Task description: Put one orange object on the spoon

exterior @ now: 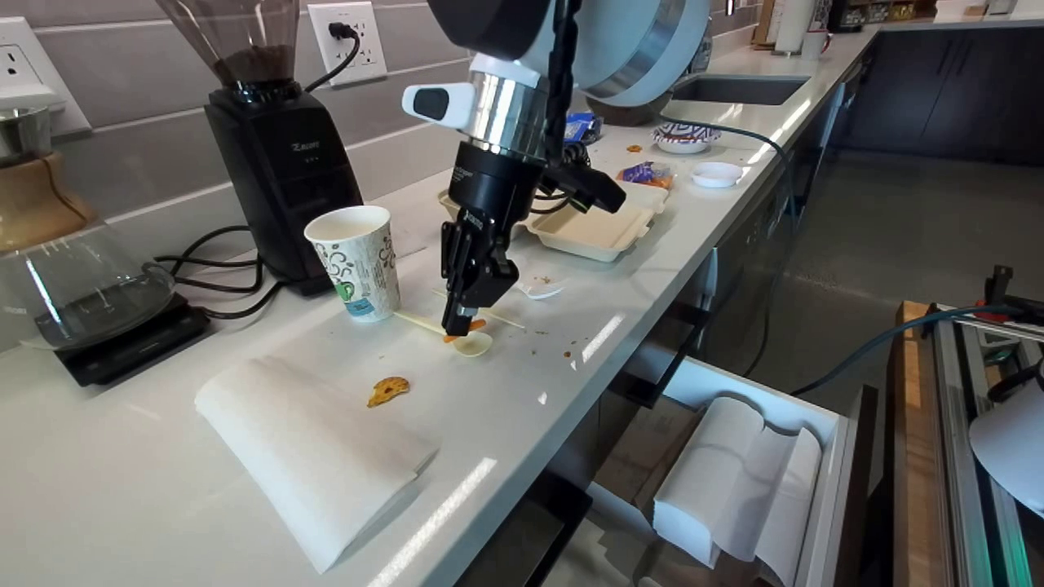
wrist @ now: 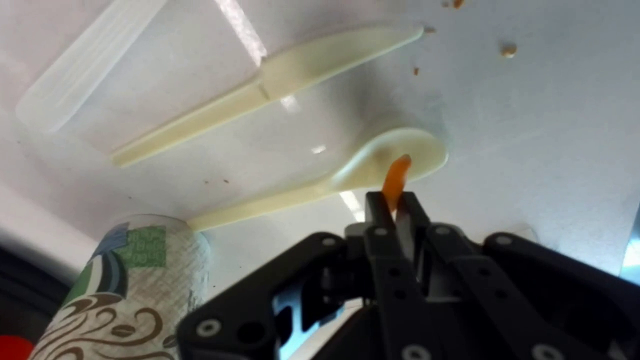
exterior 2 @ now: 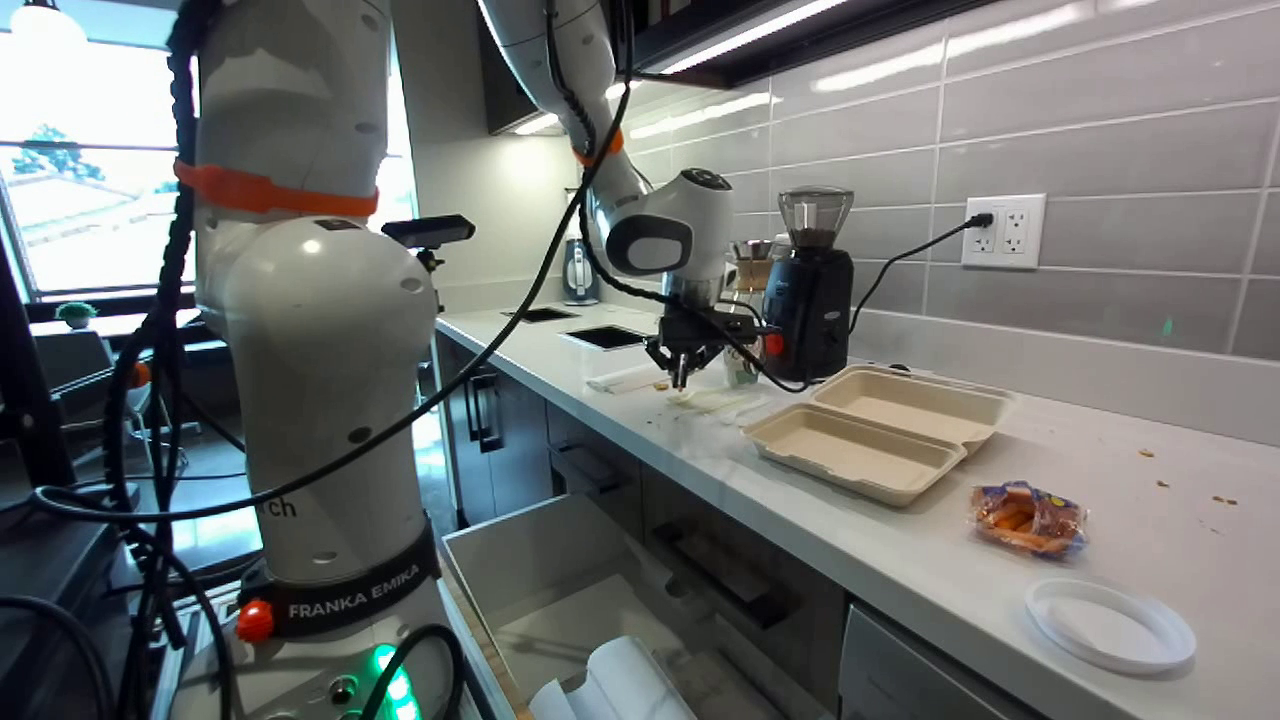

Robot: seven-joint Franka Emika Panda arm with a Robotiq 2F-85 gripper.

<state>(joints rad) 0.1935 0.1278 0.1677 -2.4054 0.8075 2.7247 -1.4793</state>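
Orange object (wrist: 396, 176) shows just right of centre in the wrist view, clamped in my claw (wrist: 395, 204), its far end over the bowl of the spoon (wrist: 324, 188); whether they touch, I cannot tell. A paper cup (wrist: 150, 287) stands at lower left.

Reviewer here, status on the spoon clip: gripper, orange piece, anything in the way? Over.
Gripper closed on orange piece. Piece's free tip above the bowl of the spoon, contact unclear. Nothing visibly blocking; paper cup near handle end.
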